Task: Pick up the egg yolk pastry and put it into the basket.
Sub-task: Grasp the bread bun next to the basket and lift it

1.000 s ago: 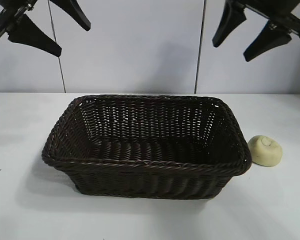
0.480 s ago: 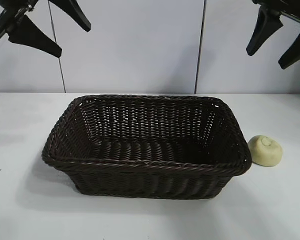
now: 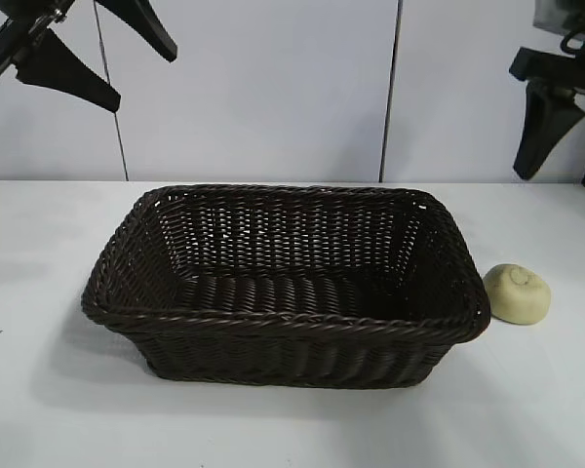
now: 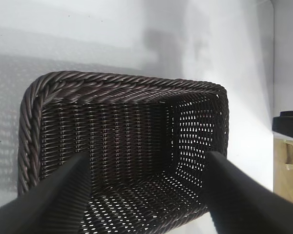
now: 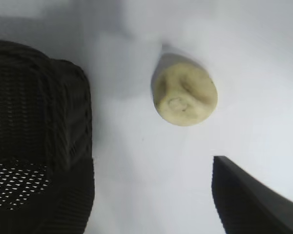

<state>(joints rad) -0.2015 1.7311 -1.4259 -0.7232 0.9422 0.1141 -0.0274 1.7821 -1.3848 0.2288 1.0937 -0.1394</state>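
Observation:
The egg yolk pastry (image 3: 517, 292), a small pale domed bun, lies on the white table just right of the basket (image 3: 283, 322), apart from its rim. The basket is dark woven wicker and nothing shows inside it. My right gripper (image 3: 558, 178) hangs open high above and slightly behind the pastry, with nothing between its fingers. In the right wrist view the pastry (image 5: 184, 97) lies on the table beyond the open right gripper (image 5: 154, 165), beside the basket's end (image 5: 39, 97). My left gripper (image 3: 141, 78) hangs open at the top left. In its wrist view the left gripper (image 4: 147, 161) looks down into the basket (image 4: 127, 83).
The white table (image 3: 58, 409) runs around the basket on all sides. A pale panelled wall (image 3: 273, 88) stands behind. The table's edge and a dark object (image 4: 288, 122) show in the left wrist view.
My right gripper has swung to the right and come down, from above the basket's right end to above the pastry. The left gripper, basket and pastry have not moved.

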